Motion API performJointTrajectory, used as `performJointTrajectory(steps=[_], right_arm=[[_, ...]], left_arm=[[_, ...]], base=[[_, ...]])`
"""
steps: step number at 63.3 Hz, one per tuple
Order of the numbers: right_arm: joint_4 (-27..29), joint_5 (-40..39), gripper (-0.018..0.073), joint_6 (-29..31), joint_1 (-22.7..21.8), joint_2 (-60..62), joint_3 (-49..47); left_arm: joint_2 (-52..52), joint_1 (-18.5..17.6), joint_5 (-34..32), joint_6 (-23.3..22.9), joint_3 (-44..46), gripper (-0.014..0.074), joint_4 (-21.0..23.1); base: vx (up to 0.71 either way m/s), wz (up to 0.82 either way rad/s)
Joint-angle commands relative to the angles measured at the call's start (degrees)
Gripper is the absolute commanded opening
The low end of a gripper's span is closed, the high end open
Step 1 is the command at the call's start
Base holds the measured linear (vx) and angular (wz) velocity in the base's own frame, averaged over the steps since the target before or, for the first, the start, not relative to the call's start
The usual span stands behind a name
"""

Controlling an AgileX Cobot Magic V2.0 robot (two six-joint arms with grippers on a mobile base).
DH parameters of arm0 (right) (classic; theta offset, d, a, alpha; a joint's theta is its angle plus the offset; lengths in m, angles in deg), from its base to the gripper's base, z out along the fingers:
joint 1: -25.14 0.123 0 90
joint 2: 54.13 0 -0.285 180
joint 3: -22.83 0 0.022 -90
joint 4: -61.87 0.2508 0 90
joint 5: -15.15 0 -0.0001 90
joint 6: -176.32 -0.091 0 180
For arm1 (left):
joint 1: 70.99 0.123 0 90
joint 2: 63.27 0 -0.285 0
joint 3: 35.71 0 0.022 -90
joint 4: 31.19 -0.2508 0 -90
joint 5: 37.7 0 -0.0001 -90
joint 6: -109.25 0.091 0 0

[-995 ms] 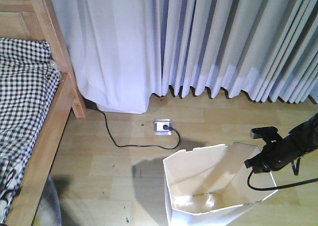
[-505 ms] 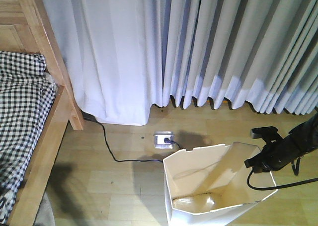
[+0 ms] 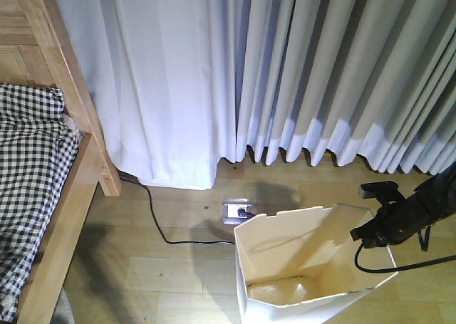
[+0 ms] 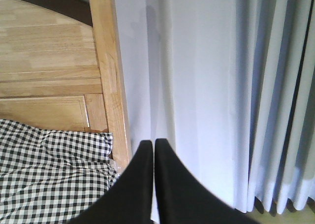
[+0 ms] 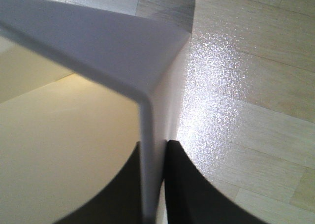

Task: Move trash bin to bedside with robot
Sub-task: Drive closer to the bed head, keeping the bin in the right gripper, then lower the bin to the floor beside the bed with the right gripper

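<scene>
The white trash bin (image 3: 285,267) with a cream inside stands at the lower right of the front view. My right gripper (image 3: 363,236) is shut on its right rim; the right wrist view shows the bin wall (image 5: 150,111) pinched between the two black fingers (image 5: 184,184). The light wooden bed (image 3: 82,146) with black-and-white checked bedding (image 3: 28,174) lies along the left edge, well left of the bin. My left gripper (image 4: 153,144) is shut on nothing, raised before the bed post (image 4: 110,76) and the curtain.
Pale curtains (image 3: 285,68) hang to the floor across the back. A floor socket (image 3: 237,210) sits just behind the bin, with a black cable (image 3: 160,228) running left to the bed post. Wooden floor (image 3: 157,274) lies between bed and bin.
The whole view has moved toward the curtain: the bed, socket and cable have slid down in the frame. The bin and the right gripper keep their place in the view.
</scene>
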Motion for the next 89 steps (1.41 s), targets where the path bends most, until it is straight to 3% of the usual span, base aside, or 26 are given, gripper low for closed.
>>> performJointTrajectory(steps=[1,38,49,69,89], right_arm=[[1.4,7.3,-0.0005,-0.2,-0.2,4.5,-0.5],[1.5,7.2,-0.0005,-0.2,-0.2,4.5,-0.5],[8.1,8.0,-0.0005,-0.2,-0.1,4.4,-0.5],[8.2,4.2,-0.0005,1.9,-0.1,3.2,-2.4],[8.4,7.4,-0.0005,-5.2,-0.1,-4.3,-11.2]], left_arm=[[0.3,0.0,-4.1,-0.3,1.2,-0.0006,0.3],[0.3,0.0,-4.1,-0.3,1.2,-0.0006,0.3],[0.3,0.0,-4.1,-0.3,1.2,-0.0006,0.3],[0.3,0.0,-4.1,-0.3,1.2,-0.0006,0.3],[0.3,0.0,-4.1,-0.3,1.2,-0.0006,0.3]], base=[[0.04,0.01],[0.00,0.00],[0.00,0.00],[0.00,0.00],[0.00,0.00]])
